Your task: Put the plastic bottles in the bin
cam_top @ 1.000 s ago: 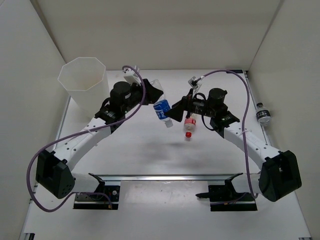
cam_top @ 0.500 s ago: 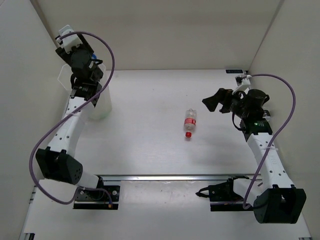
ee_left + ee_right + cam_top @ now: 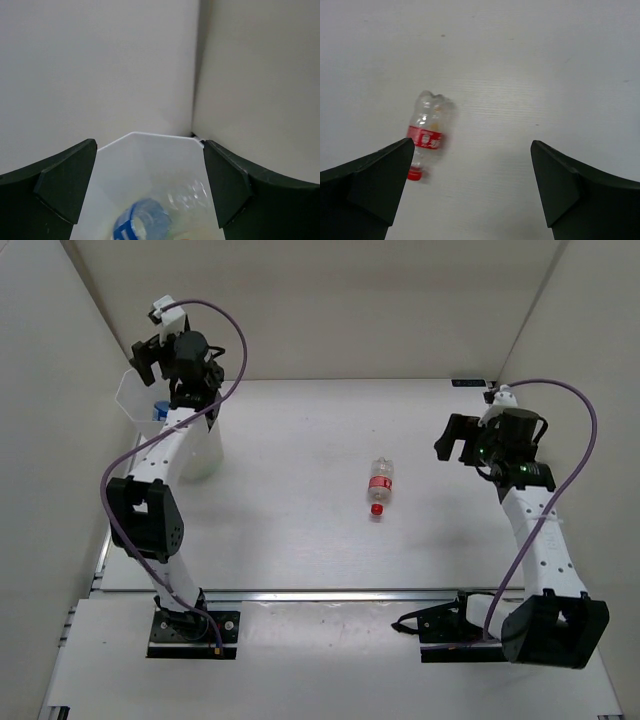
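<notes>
The bin (image 3: 204, 445) stands at the far left corner, tall and translucent white. My left gripper (image 3: 146, 359) hangs open just above its rim. In the left wrist view the open left gripper (image 3: 149, 162) looks down past the bin's octagonal rim (image 3: 150, 136) at a blue-labelled clear bottle (image 3: 142, 222) lying loose inside, touching neither finger. A clear bottle with a red cap and label (image 3: 378, 485) lies on its side mid-table. My right gripper (image 3: 455, 443) hovers open to its right. In the right wrist view this bottle (image 3: 426, 134) lies beside the left finger of the right gripper (image 3: 472, 150).
White walls close the table in at the back and on both sides, and the bin sits tight in the left corner. Both arms' purple cables loop above them. A metal rail (image 3: 330, 592) runs along the near edge.
My left arm swung from mid-table up over the bin and opened; the blue-labelled bottle now lies inside. My right gripper let go of the blue-labelled bottle and drew back to the right.
</notes>
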Action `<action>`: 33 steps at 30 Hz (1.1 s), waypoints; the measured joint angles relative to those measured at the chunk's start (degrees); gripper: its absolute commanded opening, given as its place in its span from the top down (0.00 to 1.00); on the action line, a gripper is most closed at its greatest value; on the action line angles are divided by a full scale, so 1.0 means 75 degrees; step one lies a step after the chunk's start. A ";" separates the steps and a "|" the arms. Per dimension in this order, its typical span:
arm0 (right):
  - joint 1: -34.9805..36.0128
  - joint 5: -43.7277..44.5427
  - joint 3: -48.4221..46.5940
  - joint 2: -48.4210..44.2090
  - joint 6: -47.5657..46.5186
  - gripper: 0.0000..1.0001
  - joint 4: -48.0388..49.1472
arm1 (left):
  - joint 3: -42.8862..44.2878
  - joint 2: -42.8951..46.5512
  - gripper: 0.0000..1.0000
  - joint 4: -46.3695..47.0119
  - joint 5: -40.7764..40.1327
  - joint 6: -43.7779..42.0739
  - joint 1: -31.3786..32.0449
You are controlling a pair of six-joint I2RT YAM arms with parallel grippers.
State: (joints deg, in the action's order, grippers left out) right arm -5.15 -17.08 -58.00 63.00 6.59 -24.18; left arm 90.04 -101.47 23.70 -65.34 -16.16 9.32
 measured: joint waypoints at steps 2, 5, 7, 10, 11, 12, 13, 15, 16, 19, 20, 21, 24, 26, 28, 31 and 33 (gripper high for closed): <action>-0.0020 0.0755 -0.0428 0.0420 -0.0408 0.01 -0.0265 | 0.0495 0.0055 0.01 -0.0921 0.0393 0.0414 0.0125; -0.0117 0.1999 -0.0723 0.0988 -0.1087 0.01 -0.0388 | 0.1183 0.0376 0.01 -0.2602 0.1513 0.1393 0.0184; -0.0312 0.2710 -0.0737 0.1346 -0.1571 0.01 -0.0391 | 0.1510 0.0755 0.01 -0.3681 0.2547 0.2122 0.0160; -0.0720 0.3622 -0.0714 0.1999 -0.2363 0.01 -0.0239 | 0.1411 0.1603 0.02 -0.4794 0.4025 0.2987 0.0178; -0.0813 0.3882 -0.0688 0.2209 -0.2626 0.00 -0.0122 | 0.1227 0.1918 0.01 -0.5007 0.4529 0.3220 0.0242; -0.0898 0.4162 -0.0627 0.2419 -0.2932 0.01 0.0087 | 0.0877 0.2305 0.02 -0.5144 0.5182 0.3462 0.0373; -0.0953 0.4418 -0.0571 0.2623 -0.3203 0.01 0.0286 | 0.0548 0.2605 0.01 -0.5222 0.5642 0.3657 0.0530; -0.0994 0.4779 -0.0504 0.3048 -0.3724 0.01 0.0635 | -0.0242 0.3136 0.01 -0.5386 0.6417 0.4065 0.0982; -0.1040 0.4945 -0.0504 0.3281 -0.3952 0.01 0.0839 | -0.0656 0.3308 0.02 -0.5426 0.6650 0.4243 0.1268; -0.1128 0.5263 -0.0571 0.3969 -0.4438 0.01 0.1332 | -0.1568 0.3255 0.02 -0.5817 0.7312 0.4639 0.1824; -0.1180 0.5292 -0.0603 0.4188 -0.4540 0.01 0.1480 | -0.1784 0.3130 0.01 -0.5986 0.7554 0.4785 0.1859; -0.1241 0.5316 -0.0624 0.4377 -0.4639 0.01 0.1614 | -0.2020 0.2987 0.01 -0.6123 0.7781 0.4922 0.1830; -0.1361 0.5415 -0.0644 0.4788 -0.4902 0.00 0.1993 | -0.2821 0.2824 0.01 -0.6505 0.8387 0.5342 0.1475; -0.1416 0.5525 -0.0758 0.5065 -0.4986 0.01 0.2157 | -0.3057 0.2844 0.02 -0.6776 0.8483 0.5496 0.1303; -0.1472 0.5610 -0.0886 0.5371 -0.5045 0.01 0.2340 | -0.3075 0.2885 0.01 -0.6901 0.8489 0.5578 0.1239; -0.1486 0.5817 -0.0927 0.5718 -0.5085 0.01 0.2693 | -0.3080 0.3115 0.02 -0.6936 0.8492 0.5633 0.1259; -0.1489 0.5922 -0.0924 0.5878 -0.5088 0.02 0.2891 | -0.3083 0.3290 0.01 -0.6933 0.8515 0.5683 0.1256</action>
State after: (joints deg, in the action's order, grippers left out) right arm -16.32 27.33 -64.93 107.09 -31.57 -2.50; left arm 66.92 -76.79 -28.29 -1.48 26.46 18.74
